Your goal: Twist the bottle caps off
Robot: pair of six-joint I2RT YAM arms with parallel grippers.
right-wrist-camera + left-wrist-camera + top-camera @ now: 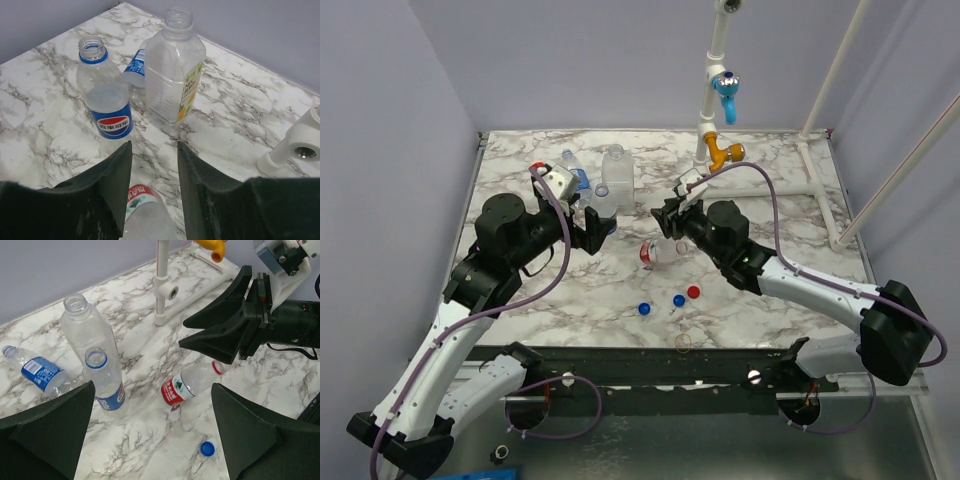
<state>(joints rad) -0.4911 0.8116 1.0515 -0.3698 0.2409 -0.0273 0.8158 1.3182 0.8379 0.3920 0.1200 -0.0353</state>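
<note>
Near: two small blue plastic screw caps [643, 309] and one small red plastic screw cap [694, 292] lay loose on the marble table [600, 320]. Mid-table: clear crinkly red-label bottle [186, 385] lay on its side, neck under the right gripper [182, 333], whose fingers were spread and empty. Cap was off. Left gripper [597, 228] was wide open too, holding nothing. Far: capless blue-label bottle [106, 97] stood upright. Bottles looked light, thin-walled, crushable and prone to rolling, so best held at the stiffer neck.
</note>
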